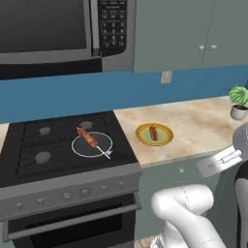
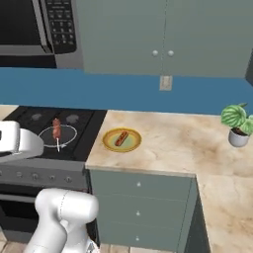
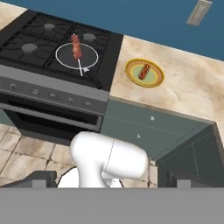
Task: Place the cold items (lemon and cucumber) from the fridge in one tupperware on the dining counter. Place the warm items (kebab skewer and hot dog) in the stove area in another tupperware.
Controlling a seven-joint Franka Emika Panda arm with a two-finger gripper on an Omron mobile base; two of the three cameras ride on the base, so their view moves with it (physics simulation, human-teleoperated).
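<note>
Stove: black gas cooktop, a row of knobs along its grey front, oven door below.
Microwave: mounted above the stove.
Potted plant: far right on the marble counter.
Outlet: on the blue backsplash.
Cabinets: grey-green, overhead.

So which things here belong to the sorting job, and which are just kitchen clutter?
Job items:
- kebab skewer in the pan on the stove
- hot dog on the yellow plate

Just there:
- potted plant
- microwave
- wall outlet
</note>
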